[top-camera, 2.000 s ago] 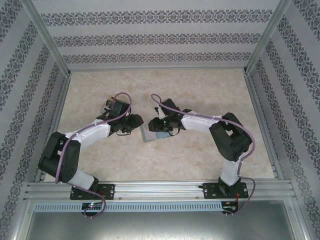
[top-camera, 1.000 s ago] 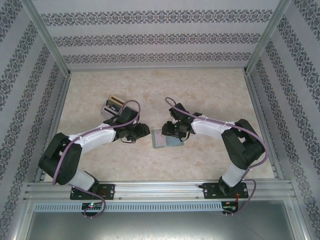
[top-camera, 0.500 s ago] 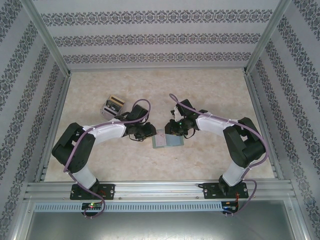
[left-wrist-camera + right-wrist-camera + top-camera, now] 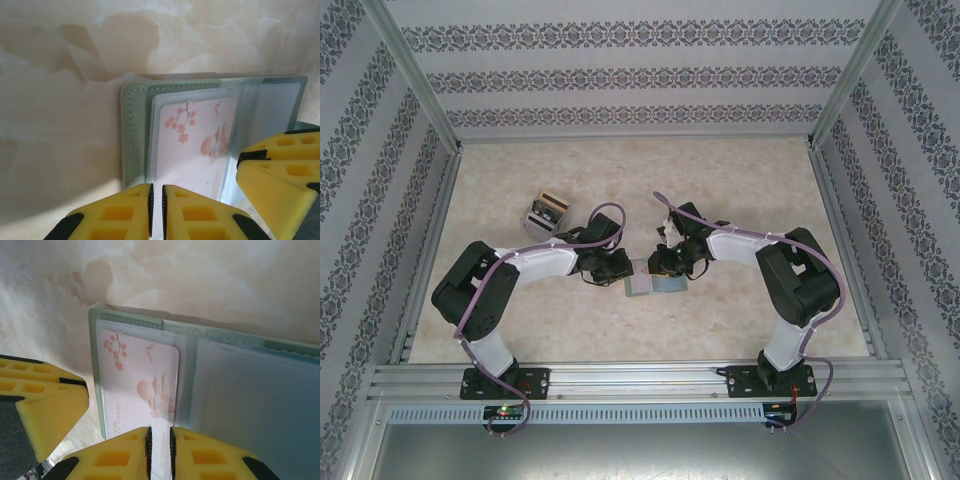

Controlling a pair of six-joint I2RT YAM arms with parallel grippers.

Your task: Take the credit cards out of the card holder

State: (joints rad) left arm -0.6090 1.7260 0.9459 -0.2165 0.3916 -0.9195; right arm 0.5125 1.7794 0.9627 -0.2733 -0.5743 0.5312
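Observation:
The card holder point(image 4: 656, 284) lies open on the table between both grippers. Its grey-green cover point(image 4: 134, 135) frames clear sleeves, and one sleeve holds a pale credit card point(image 4: 197, 145) printed with pink blossoms and a pagoda. My left gripper point(image 4: 156, 210) is nearly shut, its tips at the near edge of that sleeve. In the right wrist view the same card point(image 4: 137, 380) shows beside an empty pale panel point(image 4: 255, 400). My right gripper point(image 4: 160, 452) is shut to a thin slit over the card's lower edge. Other cards are hidden.
A small tan-lined box point(image 4: 546, 212) stands behind the left arm. Patterned walls and metal rails point(image 4: 428, 250) enclose the table. The other arm's yellow fingers point(image 4: 280, 165) crowd the wallet's right side, and the left arm's fingers point(image 4: 40, 400) its left.
The left gripper has swung from near the box over to the wallet's left edge. The right gripper and the wallet have shifted slightly right and nearer; both now sit on the wallet.

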